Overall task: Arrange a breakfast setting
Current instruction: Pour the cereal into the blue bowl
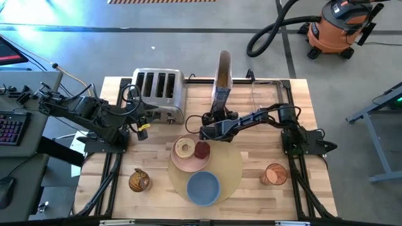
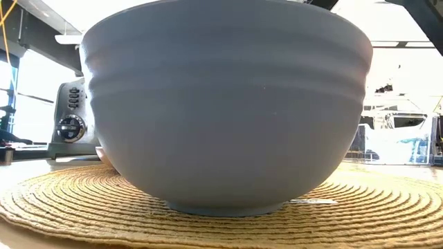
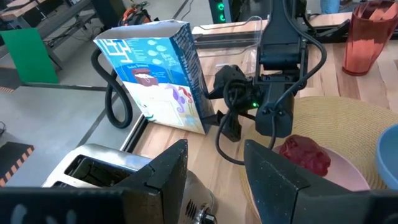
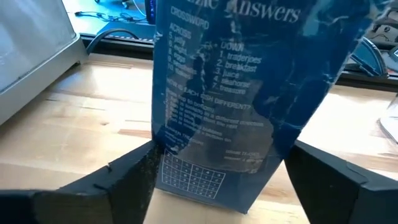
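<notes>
High view: we note the round tan placemat (image 1: 231, 164) at table centre; the pink plate (image 1: 190, 161) lies on its far-left edge with the tan bagel (image 1: 184, 148) and red fruit (image 1: 201, 150) on it; the blue bowl (image 1: 203, 188) sits on the mat's near side. Right gripper (image 1: 210, 119) is at the blue cereal box (image 4: 249, 93) standing behind the mat; in the right wrist view we see its fingers spread wide on either side of the box, not yet clamped. Left gripper (image 3: 214, 171) hovers near the toaster (image 1: 159, 92), fingers parted, holding nothing.
</notes>
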Motion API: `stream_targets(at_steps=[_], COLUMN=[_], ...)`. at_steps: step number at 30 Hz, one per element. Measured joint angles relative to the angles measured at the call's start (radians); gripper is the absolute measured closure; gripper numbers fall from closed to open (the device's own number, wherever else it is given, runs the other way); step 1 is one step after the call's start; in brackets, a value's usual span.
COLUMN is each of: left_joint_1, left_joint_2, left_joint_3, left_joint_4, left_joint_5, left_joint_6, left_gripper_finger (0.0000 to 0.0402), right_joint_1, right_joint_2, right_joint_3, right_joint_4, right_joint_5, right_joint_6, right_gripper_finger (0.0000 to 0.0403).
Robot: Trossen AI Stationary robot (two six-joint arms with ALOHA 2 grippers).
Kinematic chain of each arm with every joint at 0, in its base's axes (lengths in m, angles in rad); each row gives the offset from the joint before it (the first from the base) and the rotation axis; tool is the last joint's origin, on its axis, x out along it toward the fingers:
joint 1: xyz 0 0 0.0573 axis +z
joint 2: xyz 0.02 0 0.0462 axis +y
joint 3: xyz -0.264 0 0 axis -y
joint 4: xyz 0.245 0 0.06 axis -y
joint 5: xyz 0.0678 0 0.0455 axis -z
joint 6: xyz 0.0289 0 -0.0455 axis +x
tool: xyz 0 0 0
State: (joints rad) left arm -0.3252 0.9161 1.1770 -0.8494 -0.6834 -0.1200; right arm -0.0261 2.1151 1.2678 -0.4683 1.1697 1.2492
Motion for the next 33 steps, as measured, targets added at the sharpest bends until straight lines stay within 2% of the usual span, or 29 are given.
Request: stream_targets(at_steps=[19, 33], left_joint_1=[0.0, 0.0], left_joint_2=[0.0, 0.0], left_joint_3=[0.0, 0.0], left_joint_4=[0.0, -0.004], left_joint_5=[0.0, 0.0], left_joint_6=[-0.009, -0.009], left_gripper_finger=[0.0252, 0.0252], right_joint_1=[0.001, 0.019], right_joint_2=[-0.001, -0.002], right_joint_3=[0.0, 0.0], right_joint_4=[-0.057, -0.111], right_joint_5=[-0.033, -0.04], right_joint_6=[0.0, 0.003], right_gripper_finger=[0.0216, 0.0261])
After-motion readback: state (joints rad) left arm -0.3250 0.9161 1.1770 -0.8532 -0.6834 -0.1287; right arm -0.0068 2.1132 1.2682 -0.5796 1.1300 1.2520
